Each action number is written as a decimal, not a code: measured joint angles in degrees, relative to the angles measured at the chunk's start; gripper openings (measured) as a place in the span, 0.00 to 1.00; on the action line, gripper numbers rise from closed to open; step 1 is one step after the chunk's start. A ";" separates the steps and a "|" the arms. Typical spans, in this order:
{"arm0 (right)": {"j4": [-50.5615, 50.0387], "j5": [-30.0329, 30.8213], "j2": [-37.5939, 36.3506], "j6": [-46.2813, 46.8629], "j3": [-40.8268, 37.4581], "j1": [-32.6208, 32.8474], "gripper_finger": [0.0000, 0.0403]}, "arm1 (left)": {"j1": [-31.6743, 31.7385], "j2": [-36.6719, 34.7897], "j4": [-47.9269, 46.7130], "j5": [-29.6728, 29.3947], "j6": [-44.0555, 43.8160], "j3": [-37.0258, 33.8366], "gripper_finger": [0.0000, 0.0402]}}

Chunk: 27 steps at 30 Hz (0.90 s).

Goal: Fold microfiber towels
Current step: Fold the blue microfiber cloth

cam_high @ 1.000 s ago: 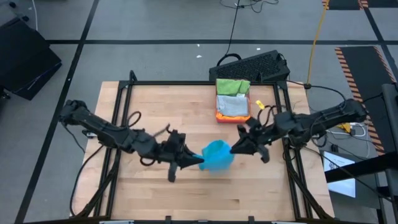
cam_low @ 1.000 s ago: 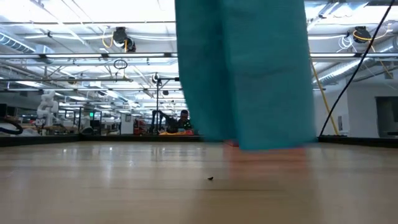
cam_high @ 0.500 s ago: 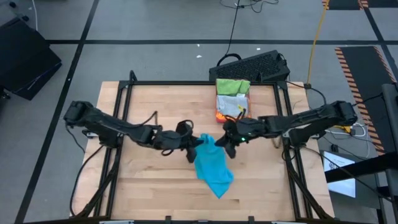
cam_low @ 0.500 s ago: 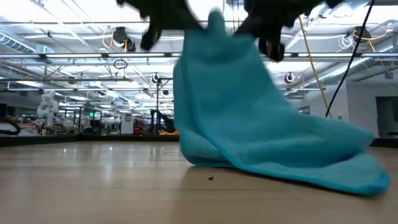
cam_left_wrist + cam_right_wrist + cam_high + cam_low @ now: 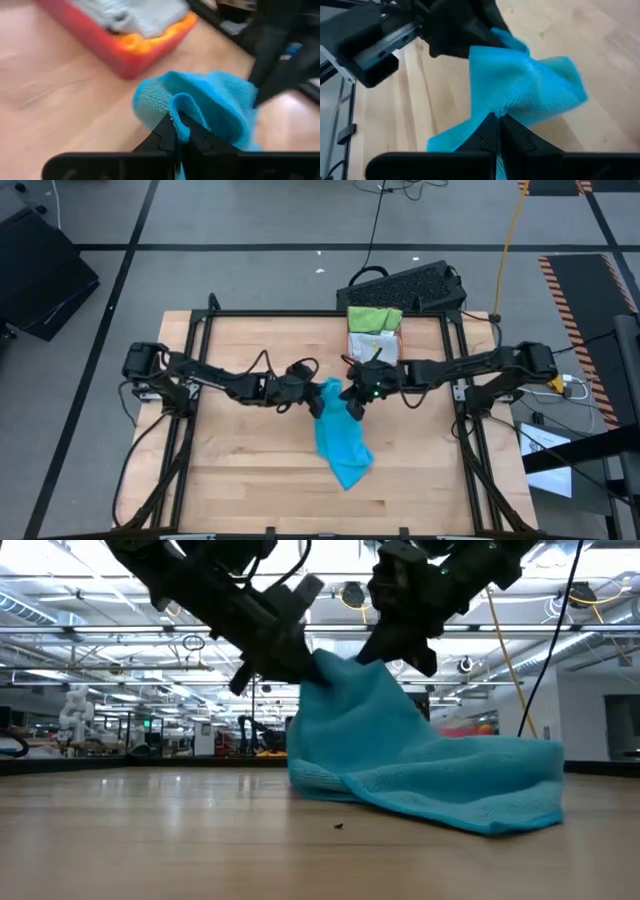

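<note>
Left gripper (image 5: 312, 392): near table centre, fingers pressed together on one top corner of the blue towel (image 5: 338, 436); pinched fold visible just past the fingertips in the left wrist view (image 5: 176, 131).
Right gripper (image 5: 352, 398): just beside the left gripper, close but not touching; fingers together, clamped on the neighbouring top corner of the same towel (image 5: 520, 92).
Blue towel: raised at the two pinched corners, held up between both grippers; rest drapes down and away from them toward the table's near edge, lower part lying crumpled on the wood. Low view shows a peak under the grippers (image 5: 335, 665) and a slope down to a bunched hem on the table (image 5: 480, 795).
Towel shape: not flat, not folded; narrow and rumpled, upper edge gathered between the two grips.
Tray (image 5: 358, 367): red, just beyond the right gripper, toward the far edge of the table; seen past the left gripper's fingers too (image 5: 107, 42).
Tray contents: grey towel (image 5: 374, 347) on an orange one (image 5: 150, 41); bright green towel (image 5: 374, 317) at the tray's far end.
Table (image 5: 250, 490): pale wood, dark frame rails along its sides.
Keyboard (image 5: 405, 285): dark, off the far edge, beyond the tray.
</note>
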 joint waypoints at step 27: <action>-17.38 -7.04 -12.82 -22.21 0.39 9.09 0.00 | -4.97 -9.64 5.12 8.71 11.35 0.28 0.61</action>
